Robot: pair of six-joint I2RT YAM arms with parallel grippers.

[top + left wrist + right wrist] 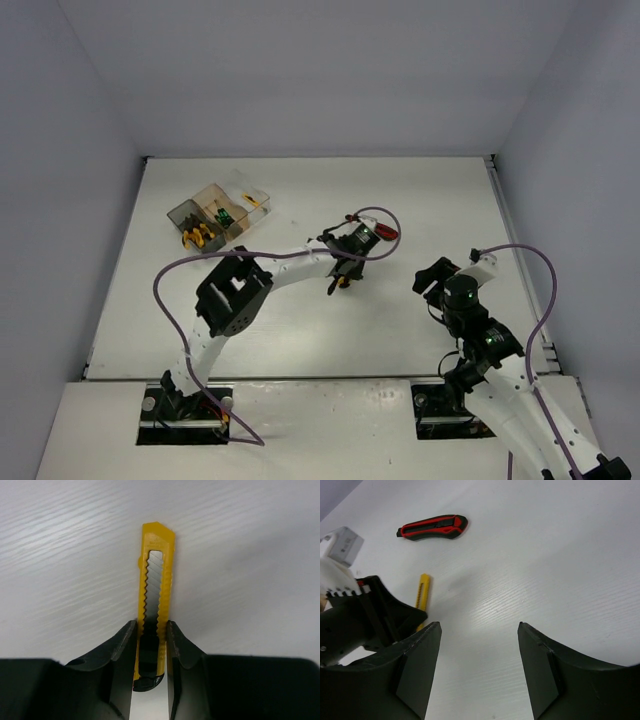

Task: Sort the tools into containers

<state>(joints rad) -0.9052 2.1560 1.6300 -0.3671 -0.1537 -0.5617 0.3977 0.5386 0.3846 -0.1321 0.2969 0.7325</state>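
My left gripper is shut on the yellow utility knife at mid table. In the left wrist view both fingers press the knife's rear end, its tip pointing away, low over the white tabletop. The red-black utility knife lies just right of that wrist and shows in the right wrist view. My right gripper is open and empty, apart to the right. The three joined bins stand at the far left: smoky grey holding yellow-orange pliers, amber, clear.
A green-black screwdriver lies in the amber bin and a small yellow tool in the clear one. The left arm and its purple cable span the table's middle left. Grey walls enclose the table on three sides.
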